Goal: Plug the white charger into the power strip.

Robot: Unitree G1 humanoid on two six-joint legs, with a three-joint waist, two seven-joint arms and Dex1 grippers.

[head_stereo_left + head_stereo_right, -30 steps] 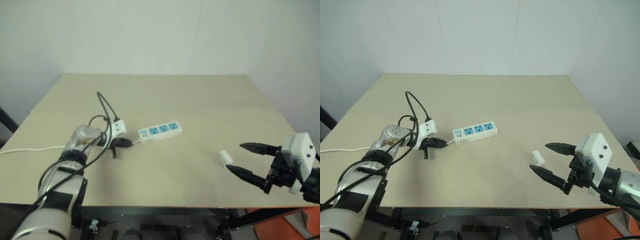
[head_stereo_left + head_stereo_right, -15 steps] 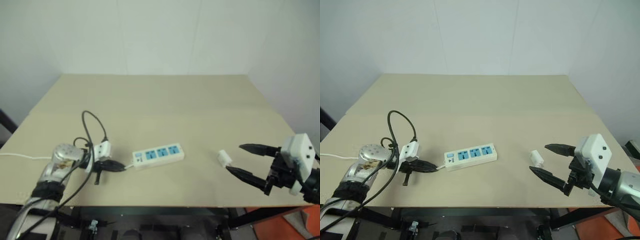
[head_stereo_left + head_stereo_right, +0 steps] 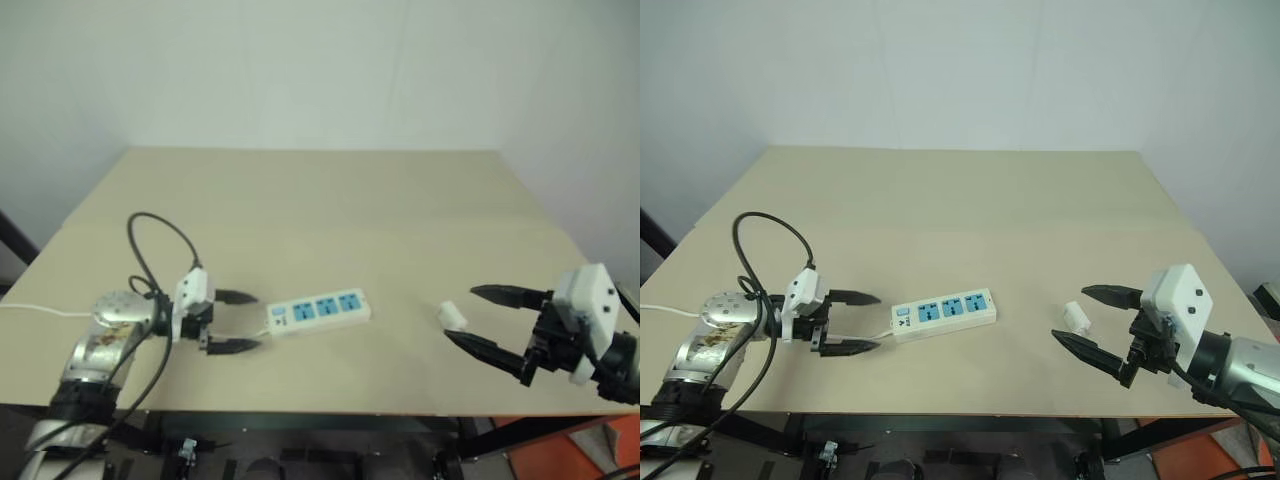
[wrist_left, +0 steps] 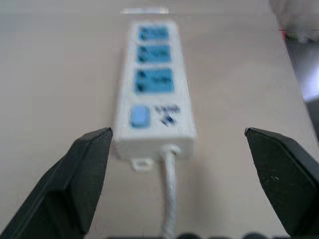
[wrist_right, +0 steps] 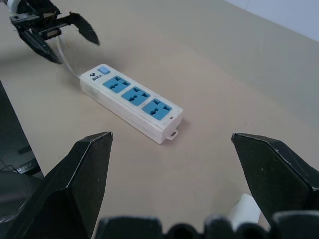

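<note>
Dragged nearer the table's (image 3: 940, 190) front edge, the power strip (image 3: 943, 315) now lies free just ahead of the left tool (image 3: 852, 322), whose fingers stand apart around its cord. Beside the spread right tool (image 3: 1088, 318) rests the white charger (image 3: 1075, 317); a hasty pinch could knock it away.

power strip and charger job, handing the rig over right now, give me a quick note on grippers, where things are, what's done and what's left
Left gripper: jaws open, empty, pointing at the switch end of the power strip, the cord running between its fingers.
Right gripper: jaws open, empty, with the white charger on the table just beyond its fingertips.
Power strip: flat near the table's front edge, three blue sockets facing up, nothing plugged in.
Done: nothing yet on the plug itself.
Left: grasp the charger, carry it to the strip, likely steady the strip, and push it into a socket.
</note>
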